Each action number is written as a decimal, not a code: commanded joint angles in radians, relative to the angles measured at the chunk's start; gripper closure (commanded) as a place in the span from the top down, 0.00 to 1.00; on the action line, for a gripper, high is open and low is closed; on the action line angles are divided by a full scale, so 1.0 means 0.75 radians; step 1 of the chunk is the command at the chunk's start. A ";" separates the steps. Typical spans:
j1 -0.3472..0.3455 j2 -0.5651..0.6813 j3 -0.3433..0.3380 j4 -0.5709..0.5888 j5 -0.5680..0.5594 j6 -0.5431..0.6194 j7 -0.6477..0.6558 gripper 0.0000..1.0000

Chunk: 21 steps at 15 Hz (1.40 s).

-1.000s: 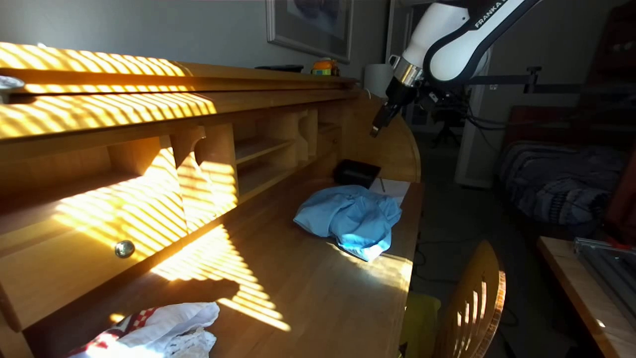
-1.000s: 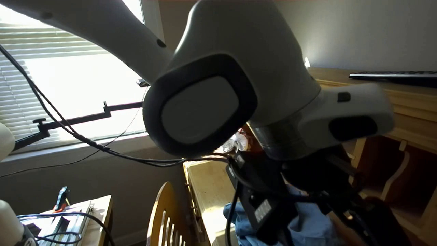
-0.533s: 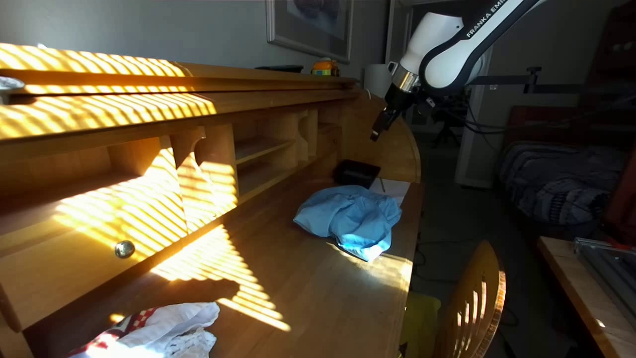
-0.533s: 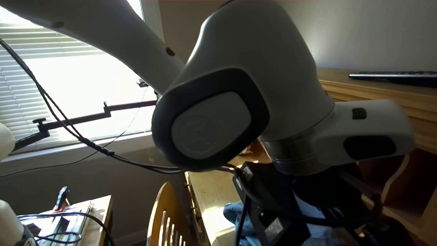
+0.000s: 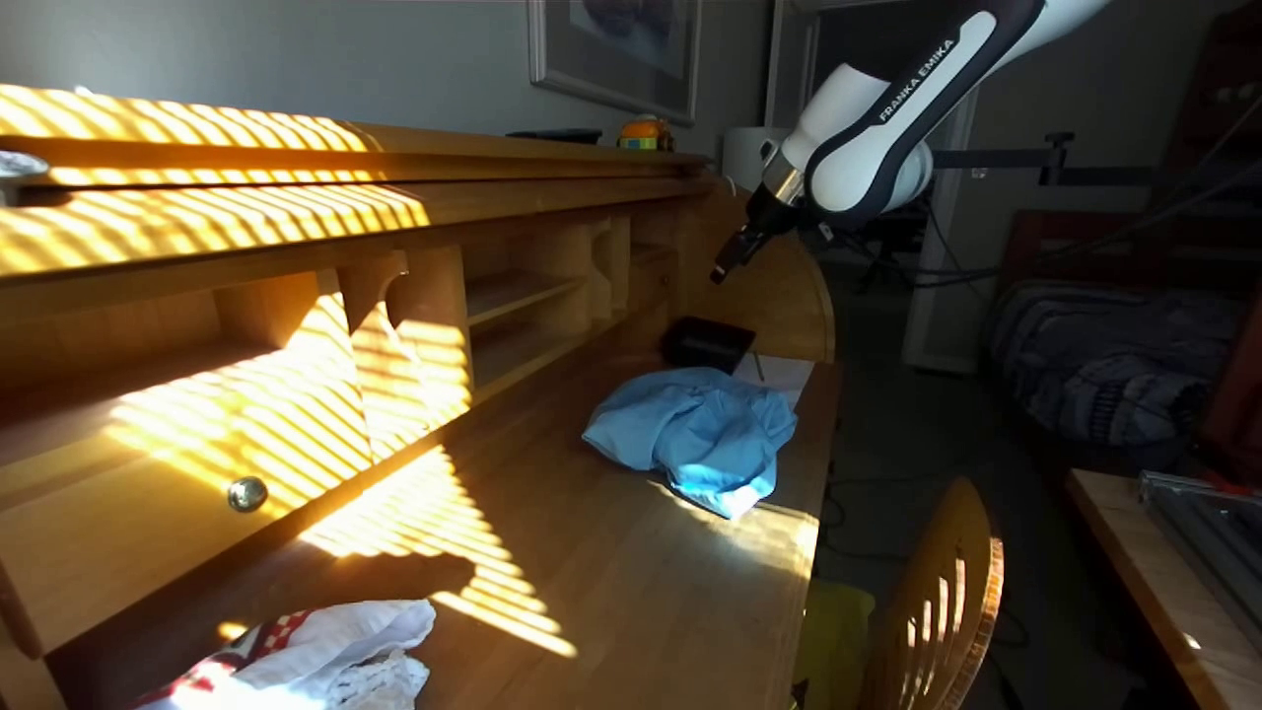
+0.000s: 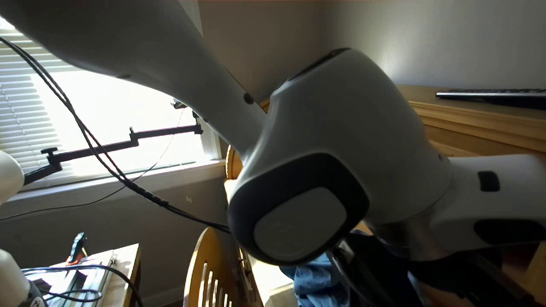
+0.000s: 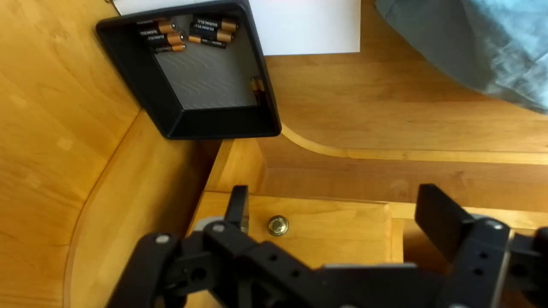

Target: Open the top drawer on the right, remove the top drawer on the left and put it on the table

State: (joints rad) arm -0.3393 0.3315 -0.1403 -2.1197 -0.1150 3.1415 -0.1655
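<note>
Closest in, here's the gripper (image 7: 336, 203), fingers spread wide and nothing in its hold! Past it, toward nine o'clock from the middle of that gap, with twelve at the top of the wrist view, sits the brassy knob (image 7: 278, 225) of the right-hand drawer (image 7: 342, 233), and the fingers look clear of it. The drawer front seems flush, so I'd call this the line-up for step one, opening on the right. Next, in my judgement, it wants a nudge toward nine to centre that knob, a straight move in, a squeeze, then a pull.

And the count! One gripper, one drawer, one knob here. Farther out, at half past ten, one black tray (image 7: 218, 122) with batteries (image 7: 212, 33) inside, at least eight, some half hidden. Near twelve, one sheet of white paper (image 7: 308, 25) showing; at half past one, one blue cloth (image 7: 483, 42). Under all three, one desk (image 5: 611, 582), where the drawer is to go once removed. Farthest off, around eight in an exterior view, one left-hand drawer (image 5: 118, 552) with one silvery knob (image 5: 247, 494), apparently seated in its slot, and one checked cloth (image 5: 360, 641) past seven.
</note>
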 commanded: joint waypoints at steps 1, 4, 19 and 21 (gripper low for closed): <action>-0.197 0.134 0.200 0.152 0.059 0.076 -0.091 1.00; -0.305 0.214 0.293 0.268 0.030 0.072 -0.111 1.00; -0.652 0.507 0.689 0.602 -0.002 0.018 -0.299 1.00; -0.674 0.542 0.720 0.630 0.002 0.013 -0.319 1.00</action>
State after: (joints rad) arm -0.8075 0.6788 0.3505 -1.7136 -0.1022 3.1731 -0.3672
